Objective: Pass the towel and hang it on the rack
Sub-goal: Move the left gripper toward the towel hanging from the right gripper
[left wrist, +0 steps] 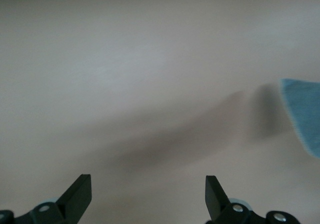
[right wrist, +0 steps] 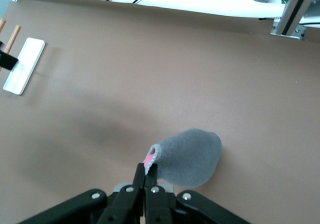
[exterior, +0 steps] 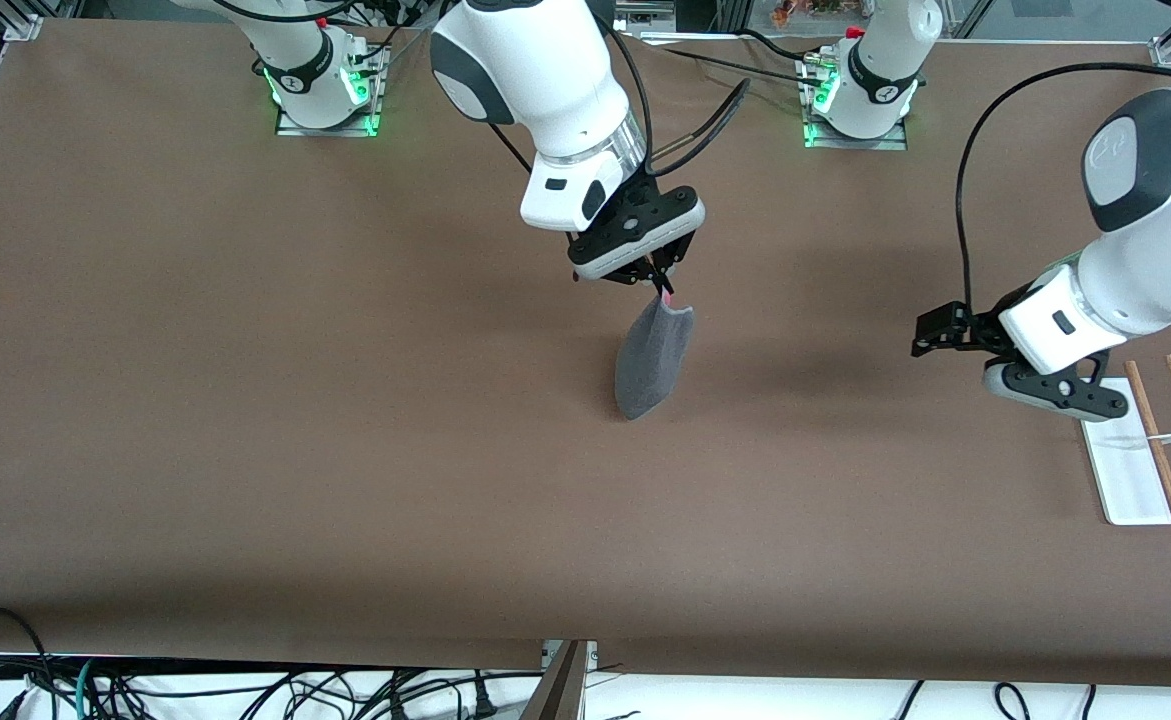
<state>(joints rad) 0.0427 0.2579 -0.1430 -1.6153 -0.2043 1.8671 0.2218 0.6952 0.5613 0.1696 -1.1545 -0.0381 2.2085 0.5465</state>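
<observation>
The pinched corner of the towel (exterior: 654, 352) was visible at the fingertips of the right gripper (exterior: 662, 283). The rack (exterior: 1140, 470) was partly covered by the left gripper (left wrist: 148, 194), and one rod was cut off at the front view's edge. The left wrist view showed the towel's edge clearly.

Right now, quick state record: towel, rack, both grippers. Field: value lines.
towel: the towel hangs from the right gripper, above mid-table
right gripper: the right gripper is shut on the towel's top corner
left gripper: the left gripper is open, empty, over the table beside the rack
rack: the rack stands at the left arm's end of the table, nothing on it
handover: not yet done
</observation>
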